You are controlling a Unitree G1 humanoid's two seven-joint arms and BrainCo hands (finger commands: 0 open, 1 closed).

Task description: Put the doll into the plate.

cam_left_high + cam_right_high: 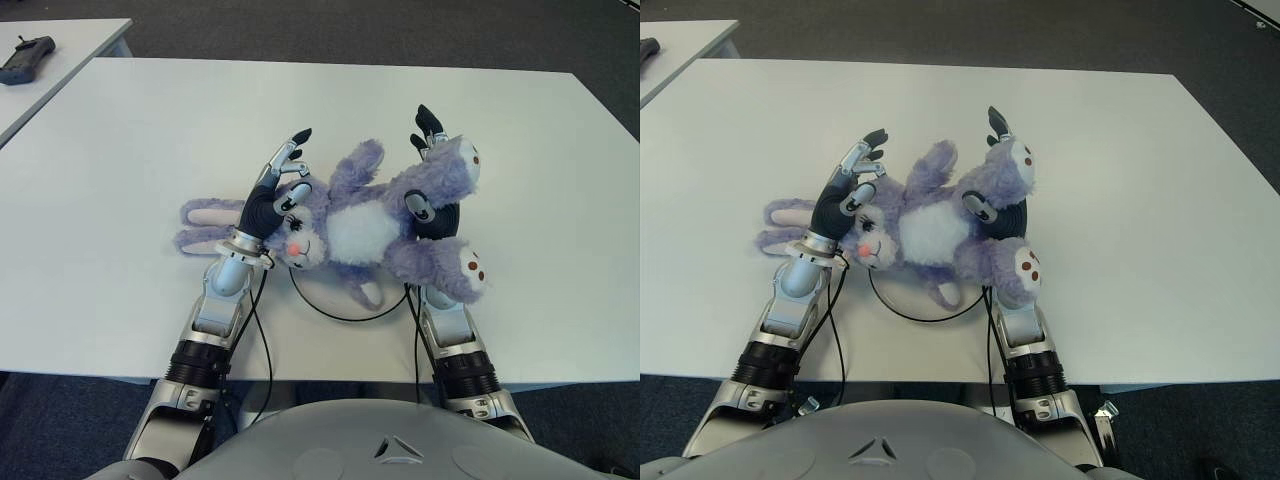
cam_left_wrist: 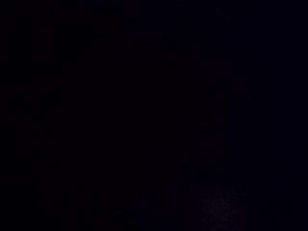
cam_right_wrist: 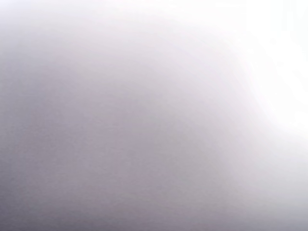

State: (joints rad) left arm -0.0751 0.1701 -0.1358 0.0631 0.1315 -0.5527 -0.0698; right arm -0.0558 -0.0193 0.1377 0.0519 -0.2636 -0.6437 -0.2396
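Doll (image 1: pixel 350 225) lilac, white belly, pink nose; table (image 1: pixel 140 140) white.

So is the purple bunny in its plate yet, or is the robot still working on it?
Still working on it. The doll lies on its back over the table, and no plate shows. The left hand is at its head and the right hand between its legs. Left: putting the doll into the plate, letting go and drawing both hands back. Whether the fingers grip cannot be told.
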